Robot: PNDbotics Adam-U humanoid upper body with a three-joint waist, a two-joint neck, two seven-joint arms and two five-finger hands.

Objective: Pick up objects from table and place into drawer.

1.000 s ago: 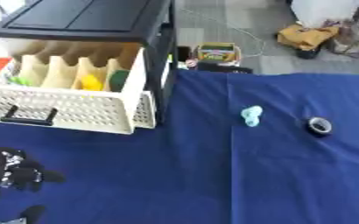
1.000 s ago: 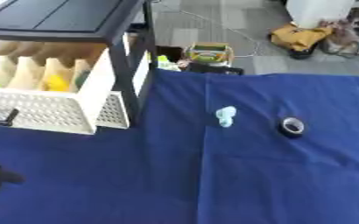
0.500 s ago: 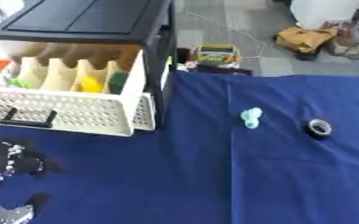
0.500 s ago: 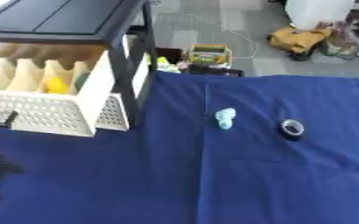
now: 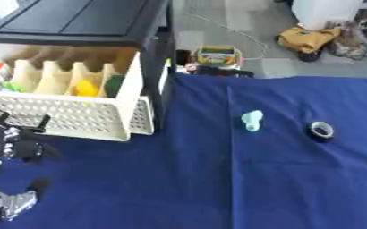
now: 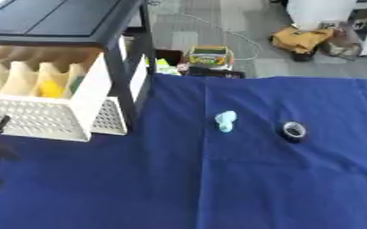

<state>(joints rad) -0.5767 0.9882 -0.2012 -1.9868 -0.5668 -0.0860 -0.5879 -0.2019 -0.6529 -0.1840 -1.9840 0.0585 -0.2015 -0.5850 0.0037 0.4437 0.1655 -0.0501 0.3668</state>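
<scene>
The left hand (image 5: 10, 145) is being seen at lower left, fingers wide apart with nothing between them, beside the open drawer (image 5: 61, 116). A pale blue object (image 5: 252, 120) is lying well right at centre, long axis running toward the frame's top; the right hand is not being shown.

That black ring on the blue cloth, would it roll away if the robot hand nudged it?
Probably not far. The black ring looks like a tape roll lying flat, hole upward, so a nudge would likely slide it rather than roll it. The blue cloth may drag on it. It looks small and probably light.
</scene>
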